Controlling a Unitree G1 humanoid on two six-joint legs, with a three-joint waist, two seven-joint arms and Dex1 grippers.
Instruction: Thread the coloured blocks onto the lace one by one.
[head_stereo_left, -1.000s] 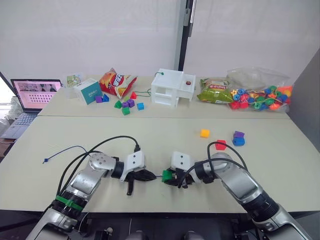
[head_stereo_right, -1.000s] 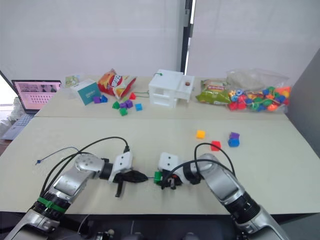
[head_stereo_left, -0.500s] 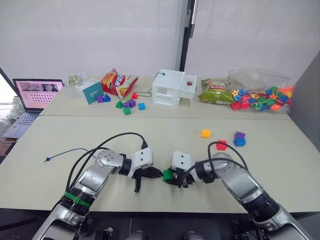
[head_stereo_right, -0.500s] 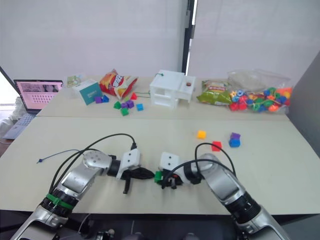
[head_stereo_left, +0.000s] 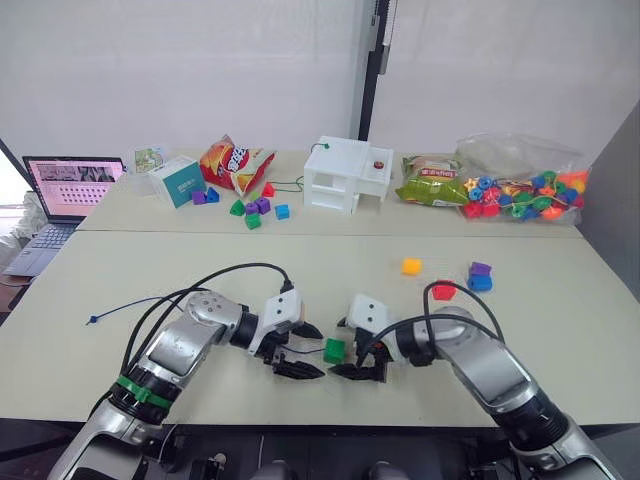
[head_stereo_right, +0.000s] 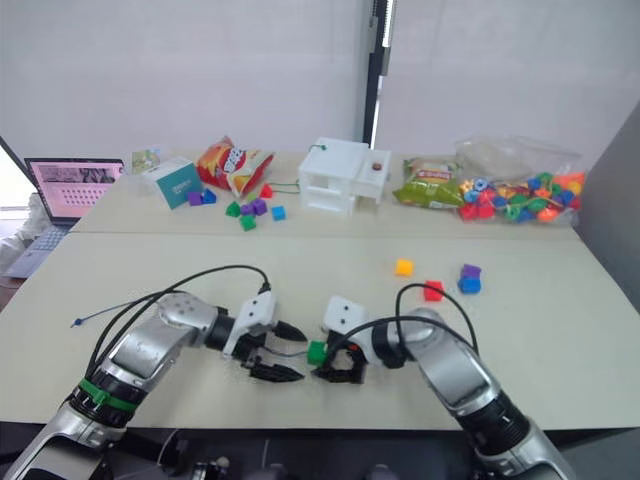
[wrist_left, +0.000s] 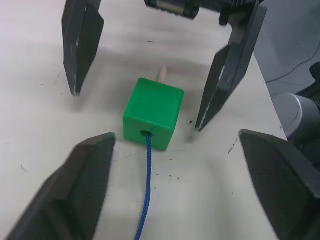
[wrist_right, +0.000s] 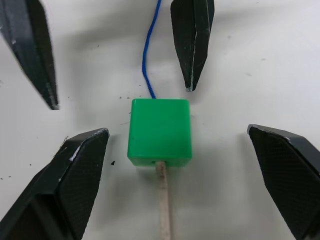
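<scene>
A green block lies on the table with the dark-blue lace running through its hole. The lace's stiff pale tip sticks out of the far side. My left gripper and right gripper face each other across the green block. Both are open, their fingers spread around it without touching it. The lace's knotted end rests far to the left. Yellow, red, purple and blue blocks sit on the table to the right.
Along the back stand a laptop, a teal box, a chip bag, a white box, a green snack bag and a clear bag of beads. Small coloured pieces lie near the chip bag.
Both grippers have opened. The right one has let go of the green block, which now lies on the table. The left gripper has moved right, closer to the block.
</scene>
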